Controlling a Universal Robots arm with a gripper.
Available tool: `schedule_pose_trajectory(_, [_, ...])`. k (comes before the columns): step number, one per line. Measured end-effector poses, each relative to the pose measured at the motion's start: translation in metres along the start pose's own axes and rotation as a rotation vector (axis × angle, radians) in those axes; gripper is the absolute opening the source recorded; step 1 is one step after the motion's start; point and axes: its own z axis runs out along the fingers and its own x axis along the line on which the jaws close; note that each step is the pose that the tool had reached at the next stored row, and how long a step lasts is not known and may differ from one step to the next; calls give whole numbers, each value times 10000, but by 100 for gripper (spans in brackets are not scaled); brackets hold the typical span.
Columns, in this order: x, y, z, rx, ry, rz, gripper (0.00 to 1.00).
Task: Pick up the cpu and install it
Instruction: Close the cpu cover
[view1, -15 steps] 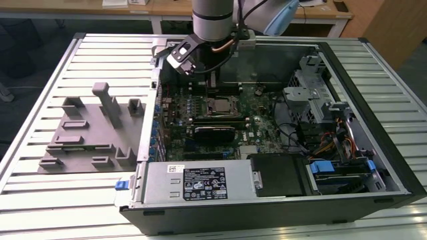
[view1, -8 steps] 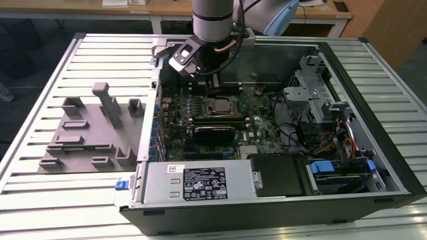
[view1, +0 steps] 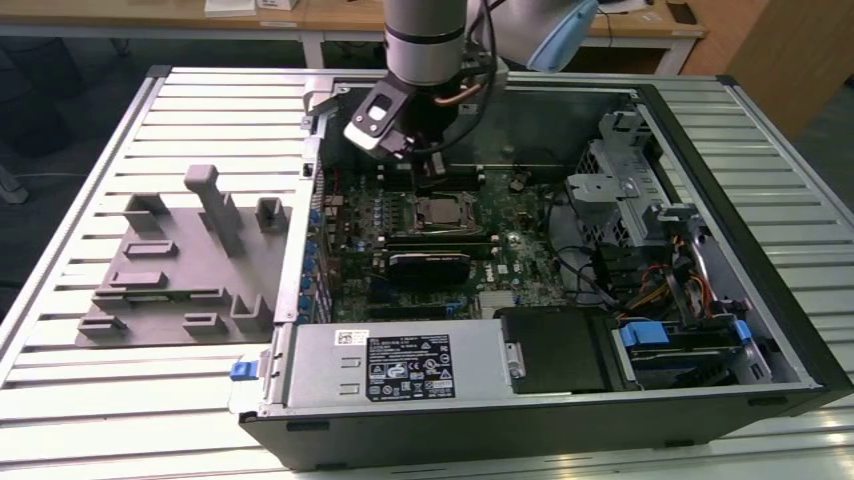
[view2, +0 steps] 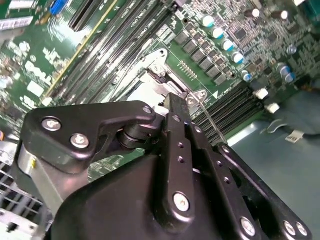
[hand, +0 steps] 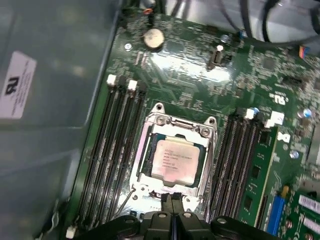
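Since the cpu (hand: 173, 161) lies flat in its socket (hand: 159, 121) on the board (hand: 200, 75), placement appears done; locking cannot be judged. The gripper (hand: 172, 199), fingers (hand: 167, 204) pressed together and empty, hangs above the socket. The open computer case (view1: 534, 425) rests on a slatted table (view1: 80, 400) beside a grey tray (view1: 160, 292), desks (view1: 347, 12) behind

A pale slatted metal table (view1: 80, 400) carries a grey moulded plastic tray (view1: 174, 270) at centre-left and an open black computer case (view1: 534, 428) at centre-right.
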Motion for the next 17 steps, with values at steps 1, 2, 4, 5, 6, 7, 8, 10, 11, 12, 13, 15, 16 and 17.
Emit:
schedule_pose_trajectory(1, [0,0,2,-3,2,-179,11])
schedule_pose_trajectory(2, [0,0,4,-6,6,-375,11])
schedule_pose_trajectory(4, [0,0,8,-11,10,-735,11])
schedule_pose_trajectory(5, [0,0,10,-14,12,-915,11])
schedule_pose_trajectory(6, [0,0,12,-16,14,-1094,11])
schedule_pose_trajectory(7, [0,0,14,-19,15,-1269,11])
schedule_pose_trajectory(8, [0,0,16,-20,16,-1465,11])
schedule_pose_trajectory(10, [0,-1,19,-25,18,-1826,11])
schedule_pose_trajectory(11, [0,-1,21,-28,19,-2005,11])
schedule_pose_trajectory(12, [0,-1,23,-30,21,-2186,11])
schedule_pose_trajectory(13, [0,-1,25,-33,22,-2370,11])
schedule_pose_trajectory(15, [1,-1,28,-38,26,-2730,11])
schedule_pose_trajectory(16, [1,-1,30,-41,28,-2920,11])
schedule_pose_trajectory(17, [1,-1,32,-44,30,-3102,11])
